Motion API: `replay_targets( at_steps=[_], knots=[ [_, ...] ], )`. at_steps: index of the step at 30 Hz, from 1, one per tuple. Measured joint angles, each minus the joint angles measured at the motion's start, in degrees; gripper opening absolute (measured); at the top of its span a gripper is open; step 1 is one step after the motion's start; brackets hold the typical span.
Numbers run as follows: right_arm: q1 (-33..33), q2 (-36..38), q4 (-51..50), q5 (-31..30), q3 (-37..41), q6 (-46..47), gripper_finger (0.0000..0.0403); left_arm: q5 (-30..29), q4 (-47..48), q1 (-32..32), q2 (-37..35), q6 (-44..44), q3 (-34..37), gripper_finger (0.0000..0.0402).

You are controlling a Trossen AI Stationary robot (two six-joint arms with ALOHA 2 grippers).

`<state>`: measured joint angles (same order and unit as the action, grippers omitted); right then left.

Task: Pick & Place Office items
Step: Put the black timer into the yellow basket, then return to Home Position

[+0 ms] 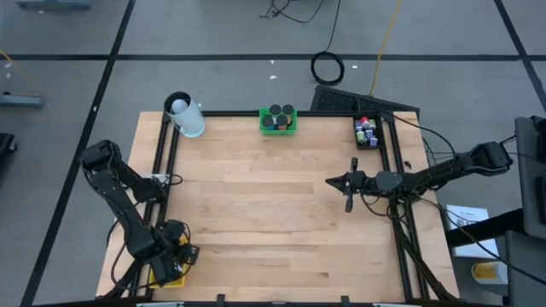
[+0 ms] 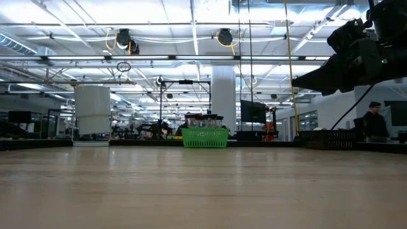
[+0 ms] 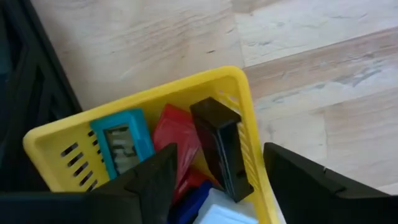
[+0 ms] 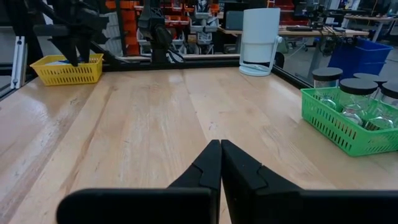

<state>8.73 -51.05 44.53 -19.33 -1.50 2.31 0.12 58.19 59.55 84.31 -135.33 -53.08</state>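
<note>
A yellow mesh basket (image 3: pixel 245 93) stands at the table's near left corner (image 1: pixel 166 271) and holds several office items: a teal block (image 3: pixel 124 143), a red block (image 3: pixel 174 134), a blue piece (image 3: pixel 189 205) and a white block (image 3: pixel 221 211). A black block (image 3: pixel 217 146) leans on end against the basket's wall. My left gripper (image 3: pixel 219 163) points down over the basket, open. One finger (image 3: pixel 155 180) is inside the basket and the other (image 3: pixel 311 180) outside its wall, with the black block between them. My right gripper (image 4: pixel 221 144) waits shut and level at the table's right (image 1: pixel 331 182).
A green basket (image 1: pixel 278 120) of black-lidded jars stands at the far edge, with a white cylinder (image 1: pixel 184 115) to its left. More small coloured pieces sit in a dark tray (image 1: pixel 366 132) at the far right. Bare wood (image 1: pixel 256 205) lies between the arms. A person (image 2: pixel 375 124) stands beyond the table.
</note>
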Motion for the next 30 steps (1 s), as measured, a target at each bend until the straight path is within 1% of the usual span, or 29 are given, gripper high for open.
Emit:
replay_targets(
  at_steps=[3,6,12,15,18,21,27,30],
  knots=[
    [0.0,0.0,-0.1,0.0,0.0,0.0,0.0001,1.0,0.7,0.0,0.0,0.0,0.0,0.0247],
    [0.0,0.0,-0.1,0.0,0.0,0.0,0.0001,1.4,1.4,0.0,-0.1,0.5,0.0,0.0242],
    [0.0,0.0,-0.1,0.0,0.0,0.0,0.0001,2.3,2.3,0.0,-1.2,1.6,0.0,0.0207],
    [0.0,0.0,-0.1,0.0,0.0,0.0,0.0001,0.9,1.6,0.0,-2.8,3.6,0.0,0.0189],
    [0.0,0.0,-0.1,0.0,0.0,0.0,0.0001,0.3,1.6,-1.0,-4.4,4.9,0.0,0.0185],
    [0.0,0.0,-0.1,0.0,0.0,0.0,0.0001,1.7,1.8,-2.4,-5.8,6.9,0.0,0.0205],
    [0.0,0.0,-0.1,0.0,0.0,0.0,0.0001,5.0,2.2,-5.1,-6.9,13.8,0.0,0.0271],
    [0.0,0.0,-0.2,0.0,0.0,0.0,0.0001,6.2,2.2,-5.6,-6.9,15.8,0.0,0.0281]
  ],
)
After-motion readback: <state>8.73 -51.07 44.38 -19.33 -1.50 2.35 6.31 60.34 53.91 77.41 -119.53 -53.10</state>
